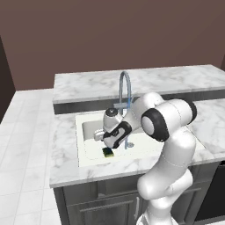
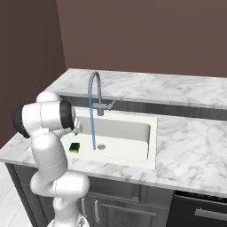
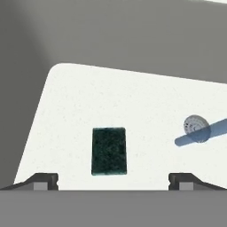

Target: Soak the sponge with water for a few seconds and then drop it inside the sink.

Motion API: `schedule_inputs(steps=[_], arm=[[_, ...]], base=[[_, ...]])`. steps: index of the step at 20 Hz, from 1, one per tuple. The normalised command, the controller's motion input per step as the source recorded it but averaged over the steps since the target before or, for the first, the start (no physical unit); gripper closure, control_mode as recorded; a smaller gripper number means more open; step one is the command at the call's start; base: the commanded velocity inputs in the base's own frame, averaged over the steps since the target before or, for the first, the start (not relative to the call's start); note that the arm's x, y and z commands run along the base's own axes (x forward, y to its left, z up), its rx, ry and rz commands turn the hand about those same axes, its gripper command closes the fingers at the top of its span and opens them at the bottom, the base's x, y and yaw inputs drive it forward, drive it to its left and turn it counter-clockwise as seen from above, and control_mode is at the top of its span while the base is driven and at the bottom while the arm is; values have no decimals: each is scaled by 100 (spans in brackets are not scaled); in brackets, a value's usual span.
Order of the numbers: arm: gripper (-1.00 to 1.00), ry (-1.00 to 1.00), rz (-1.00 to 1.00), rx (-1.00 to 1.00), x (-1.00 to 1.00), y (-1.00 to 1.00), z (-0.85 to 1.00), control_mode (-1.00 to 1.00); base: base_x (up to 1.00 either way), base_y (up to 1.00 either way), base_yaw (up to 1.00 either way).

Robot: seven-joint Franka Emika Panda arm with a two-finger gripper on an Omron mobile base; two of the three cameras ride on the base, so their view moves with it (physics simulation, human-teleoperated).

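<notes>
Sponge [image 3: 109, 151] is lying flat on the sink [image 3: 66, 102] floor, dark face up, beside the water [image 3: 201, 134] stream and apart from it; the drain [image 3: 195, 124] is sitting just under the stream. In the left base view the sponge [image 1: 108, 152] is showing just below the claw [image 1: 105, 139], near the basin's front wall. Claw [image 3: 113, 179] is hovering above it with its tips spread wide, one on each side of the sponge, pinching nothing. Faucet [image 2: 94, 91] is running, its stream falling to the drain [image 2: 101, 146] while the sponge [image 2: 74, 146] is resting well to the side. Tabletop [image 2: 186, 146] of marble is surrounding the sink.

Judged from this layout, the drop appears done, with the sponge already inside the basin. To finish well, the arm should be lifting straight up, keeping the tips spread so that neither catches the sponge, and staying clear of the faucet neck and the basin wall while rising.
</notes>
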Motion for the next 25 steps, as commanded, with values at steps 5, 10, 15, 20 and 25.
schedule_inputs(steps=[5,10,15,20,25], arm=[[-100,0,-5,0,0,0,71,-100],[-100,0,-1,0,0,0,67,-100],[-100,0,0,0,0,1,65,-100],[-100,0,0,0,0,0,66,-100],[-100,0,0,0,-17,4,51,-100]], base=[[0,0,0],[0,0,0],[0,0,0],[0,0,0],[0,0,0]])
